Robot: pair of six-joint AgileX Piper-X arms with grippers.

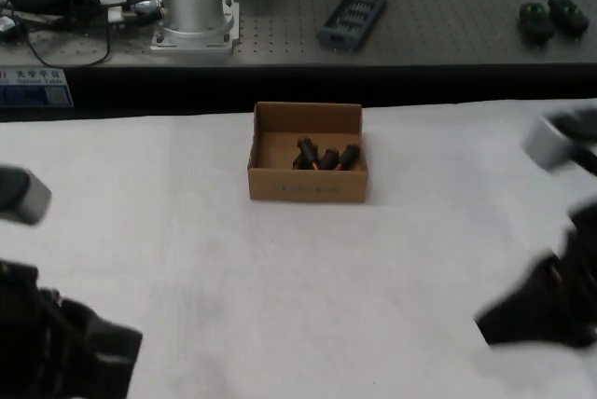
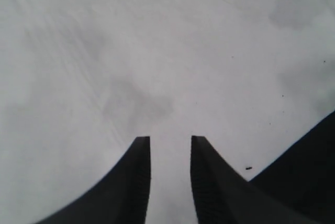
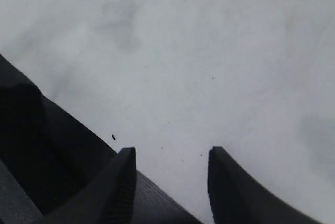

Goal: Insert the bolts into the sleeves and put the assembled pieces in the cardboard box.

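The cardboard box (image 1: 307,180) stands at the middle of the white cloth, toward the back. Inside it lie several dark bolt-and-sleeve pieces (image 1: 326,156) with a touch of orange. An arm (image 1: 56,343) sits at the near left corner and another arm (image 1: 550,306) at the near right, both well away from the box. My left gripper (image 2: 170,143) hangs over bare white cloth with a narrow gap between its dark fingers (image 2: 137,182) and nothing in it. My right gripper (image 3: 171,153) is open over bare cloth, with nothing between its fingers (image 3: 123,182).
The white cloth (image 1: 280,287) covers the bench. Behind it runs a perforated metal table with a silver robot base (image 1: 191,3), cables, a blue-grey rack (image 1: 353,15) and two dark parts (image 1: 553,19) at the far right.
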